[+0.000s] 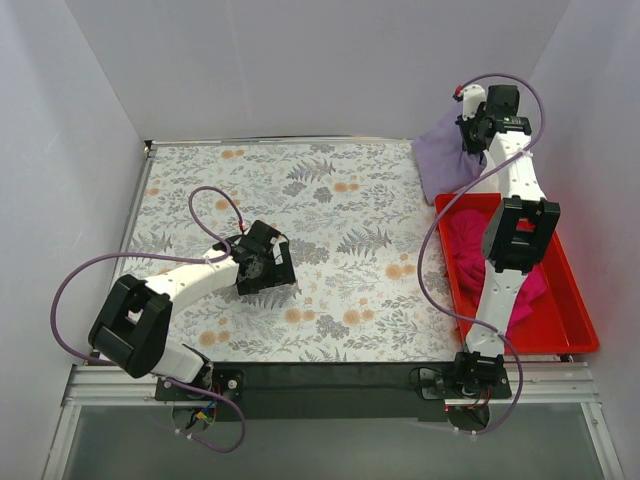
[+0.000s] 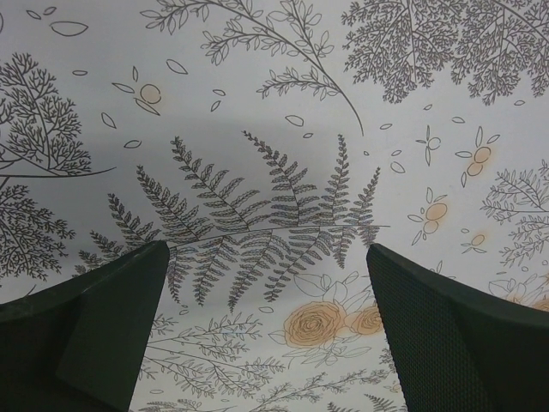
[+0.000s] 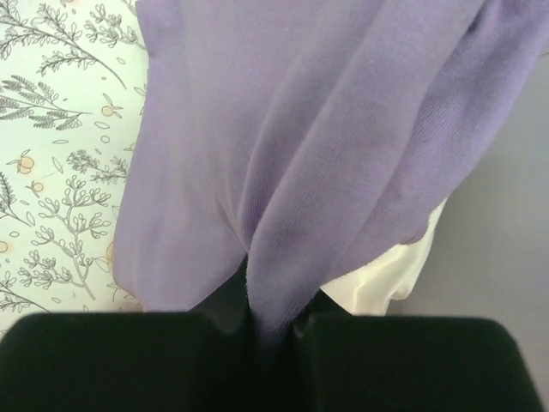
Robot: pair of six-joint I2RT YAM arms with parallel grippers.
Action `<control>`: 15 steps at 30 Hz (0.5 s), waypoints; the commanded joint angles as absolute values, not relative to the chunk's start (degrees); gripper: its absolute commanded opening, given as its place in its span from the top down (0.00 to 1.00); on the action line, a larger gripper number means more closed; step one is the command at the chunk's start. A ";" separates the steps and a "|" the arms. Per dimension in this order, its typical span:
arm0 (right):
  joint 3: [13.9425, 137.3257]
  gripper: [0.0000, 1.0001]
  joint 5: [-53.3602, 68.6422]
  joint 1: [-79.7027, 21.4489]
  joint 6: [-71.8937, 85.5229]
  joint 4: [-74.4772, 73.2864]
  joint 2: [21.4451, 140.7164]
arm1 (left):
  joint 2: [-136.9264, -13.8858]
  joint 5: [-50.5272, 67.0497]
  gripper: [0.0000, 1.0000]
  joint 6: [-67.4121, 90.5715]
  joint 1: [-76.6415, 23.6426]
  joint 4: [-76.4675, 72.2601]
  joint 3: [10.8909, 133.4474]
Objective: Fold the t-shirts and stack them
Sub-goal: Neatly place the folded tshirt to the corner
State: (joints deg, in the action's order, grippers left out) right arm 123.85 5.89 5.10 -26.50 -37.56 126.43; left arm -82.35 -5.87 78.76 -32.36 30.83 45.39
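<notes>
Lavender shirt (image 1: 443, 160) hung folded, clamped in the right end effector (image 1: 468, 140) at the table's (image 1: 330, 200) far right corner. Magenta shirt (image 1: 478, 250) lay bunched in the bin (image 1: 572, 330). Left end effector (image 1: 278, 268) stood apart, empty. Magenta shirt was not folded.

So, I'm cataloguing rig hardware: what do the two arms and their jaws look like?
The left arm and right arm match: white link shells joined by chunky black joint housings. A thin purple cable loops along each. The jaws are black; the left wrist view shows broad, dark fingers with a fine mesh-like texture on the inner face.
</notes>
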 commanded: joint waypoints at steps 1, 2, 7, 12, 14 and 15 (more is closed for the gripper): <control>124.10 0.99 4.92 6.76 -27.60 -31.73 122.87 | -81.91 -5.01 0.07 79.10 -32.08 30.23 47.02; 124.01 0.99 5.01 7.29 -27.68 -31.64 123.13 | -81.91 -4.84 0.07 79.10 -32.08 30.32 47.11; 119.81 0.99 2.91 7.91 -28.39 -29.10 124.63 | -82.18 -4.04 0.07 79.36 -32.08 30.50 46.58; 116.11 0.99 -4.82 8.26 -29.27 -24.27 126.20 | -81.74 -3.60 0.07 79.45 -31.99 31.02 46.32; 115.67 0.99 -9.03 8.26 -29.18 -22.07 127.17 | -81.65 -3.43 0.07 79.45 -31.99 31.29 46.14; 115.66 0.97 -10.01 8.44 -29.18 -21.54 128.13 | -81.65 -3.34 0.07 79.54 -32.08 31.38 45.97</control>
